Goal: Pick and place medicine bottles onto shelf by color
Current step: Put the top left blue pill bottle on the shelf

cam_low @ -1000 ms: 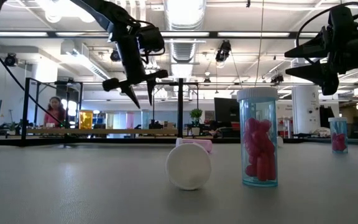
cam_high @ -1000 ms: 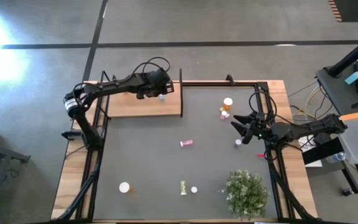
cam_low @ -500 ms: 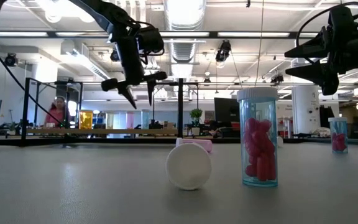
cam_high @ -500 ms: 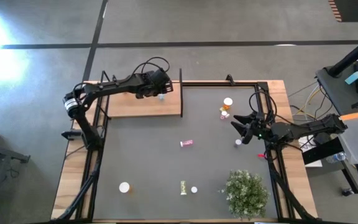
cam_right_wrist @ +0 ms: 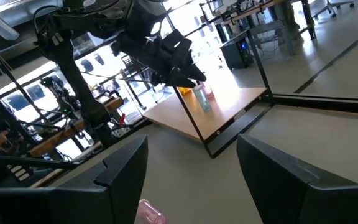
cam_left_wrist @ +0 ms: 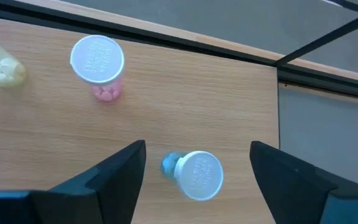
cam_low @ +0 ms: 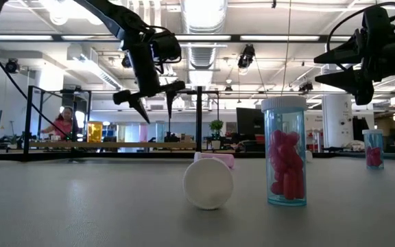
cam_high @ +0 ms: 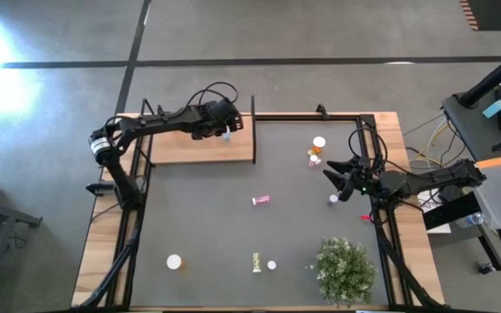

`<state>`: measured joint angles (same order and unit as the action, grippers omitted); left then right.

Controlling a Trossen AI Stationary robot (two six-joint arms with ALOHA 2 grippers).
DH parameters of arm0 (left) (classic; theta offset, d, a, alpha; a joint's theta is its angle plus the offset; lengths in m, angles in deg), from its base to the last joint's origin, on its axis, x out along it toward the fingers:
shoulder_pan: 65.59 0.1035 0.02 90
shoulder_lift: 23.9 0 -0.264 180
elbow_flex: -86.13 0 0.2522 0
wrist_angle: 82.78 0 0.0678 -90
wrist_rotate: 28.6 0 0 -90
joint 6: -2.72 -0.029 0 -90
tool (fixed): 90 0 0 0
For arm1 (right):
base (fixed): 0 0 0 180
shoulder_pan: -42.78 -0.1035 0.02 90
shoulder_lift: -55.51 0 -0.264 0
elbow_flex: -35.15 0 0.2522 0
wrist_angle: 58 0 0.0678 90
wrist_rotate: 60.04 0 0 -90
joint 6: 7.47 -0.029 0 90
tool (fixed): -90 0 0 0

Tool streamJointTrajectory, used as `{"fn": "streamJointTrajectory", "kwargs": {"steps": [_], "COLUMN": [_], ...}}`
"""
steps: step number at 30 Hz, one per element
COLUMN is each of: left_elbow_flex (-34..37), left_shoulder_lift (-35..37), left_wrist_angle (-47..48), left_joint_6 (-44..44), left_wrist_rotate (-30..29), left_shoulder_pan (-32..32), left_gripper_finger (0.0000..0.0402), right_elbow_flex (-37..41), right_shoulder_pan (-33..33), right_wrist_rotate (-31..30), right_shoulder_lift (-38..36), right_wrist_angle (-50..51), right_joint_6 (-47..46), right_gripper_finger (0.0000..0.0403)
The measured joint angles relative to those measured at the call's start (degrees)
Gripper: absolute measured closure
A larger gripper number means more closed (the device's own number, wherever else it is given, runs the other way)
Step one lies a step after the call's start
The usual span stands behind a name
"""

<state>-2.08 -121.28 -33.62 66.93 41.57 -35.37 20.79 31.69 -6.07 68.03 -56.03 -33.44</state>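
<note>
High view: left gripper [cam_high: 225, 132] sits over the far right corner of the shelf [cam_high: 181, 148], directly above a blue bottle [cam_high: 226, 136]. Loose bottles lie on the mat: a pink one [cam_high: 261, 200] at 5 o'clock from that gripper, well apart. Right gripper [cam_high: 336, 180] hovers near the mat's right edge; a small bottle [cam_high: 332, 200] lies just beside it at 6 o'clock, so the right arm is nearer.

Low view: left gripper [cam_low: 155, 101] hangs above shelf level, fingers spread.

Left wrist view: blue bottle [cam_left_wrist: 194, 173] stands upright between the parted fingers, touching neither; a pink bottle [cam_left_wrist: 98, 63] stands at 10 o'clock.

Right wrist view: right fingers stand apart, empty.
</note>
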Motion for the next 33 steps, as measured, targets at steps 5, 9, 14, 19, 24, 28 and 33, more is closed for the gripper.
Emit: {"fn": "streamJointTrajectory", "kwargs": {"steps": [5, 9, 14, 19, 24, 28, 33], "left_elbow_flex": [0.9, 1.9, 2.9, 2.9, 2.9, 2.9, 3.3], "left_shoulder_lift": [0.0, 0.0, 0.0, 0.0, 0.0, 0.0, 0.0], "left_wrist_angle": [-0.8, -2.6, -4.7, -4.6, -4.6, -4.6, -4.5], "left_joint_6": [0.1, 0.1, 0.1, 0.1, 0.0, -0.1, -0.1], "left_wrist_rotate": [0.0, 0.0, 0.0, -0.2, -0.3, -0.4, -0.5], "left_shoulder_pan": [0.0, -0.1, -0.2, -0.2, -0.2, -0.2, -0.2], "left_gripper_finger": [0.0130, 0.0130, 0.0130, 0.0130, 0.0146, 0.0176, 0.0206], "right_elbow_flex": [0.0, 0.0, 0.0, 0.0, 0.0, 0.0, 0.0], "right_shoulder_pan": [0.0, 0.0, 0.0, 0.0, 0.0, 0.0, 0.0], "right_wrist_rotate": [0.0, 0.0, 0.0, 0.0, 0.0, 0.0, 0.0], "right_shoulder_lift": [0.0, 0.0, 0.0, 0.0, 0.0, 0.0, 0.0], "right_wrist_angle": [0.0, 0.0, 0.0, 0.0, 0.0, 0.0, 0.0], "right_joint_6": [0.0, 0.0, 0.0, 0.0, 0.0, 0.0, 0.0], "right_gripper_finger": [0.0165, 0.0165, 0.0165, 0.0165, 0.0165, 0.0165, 0.0165]}}
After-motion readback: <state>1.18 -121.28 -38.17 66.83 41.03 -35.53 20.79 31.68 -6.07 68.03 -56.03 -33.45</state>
